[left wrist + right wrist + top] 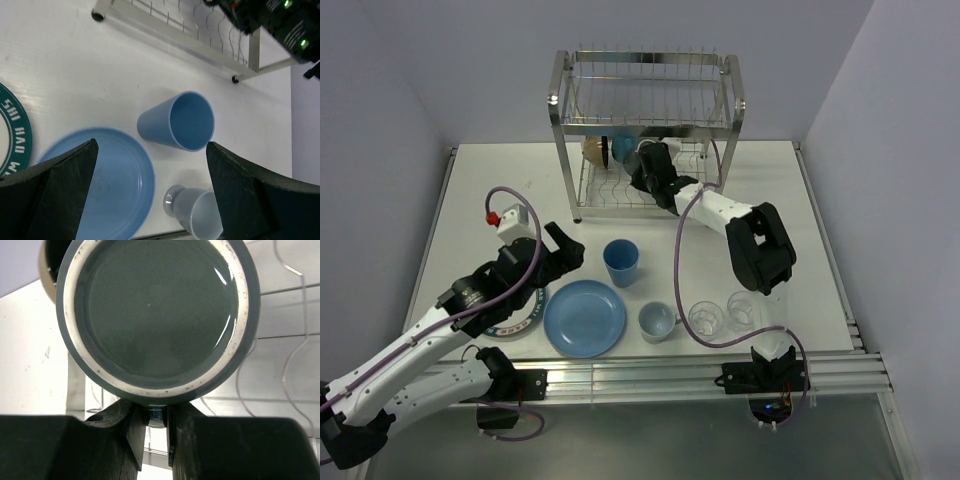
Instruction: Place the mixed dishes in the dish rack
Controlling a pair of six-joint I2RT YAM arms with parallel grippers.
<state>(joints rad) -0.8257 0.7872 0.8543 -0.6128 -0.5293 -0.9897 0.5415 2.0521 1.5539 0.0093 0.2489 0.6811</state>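
Right jaws nearly together, pinching the dark mug [157,315] by what looks like its handle, inside the lower tier of the dish rack [561,150]. It is held on its side, I judge, to settle among the wires. Left jaws spread wide to the left of the blue tumbler [177,122], upright on the counter [75,75]; wide enough to straddle it, likely my next pick.

A flat white counter [490,190] sits between plain pale lilac walls [460,60], with ribbed aluminium rails [650,372] along its near edge.
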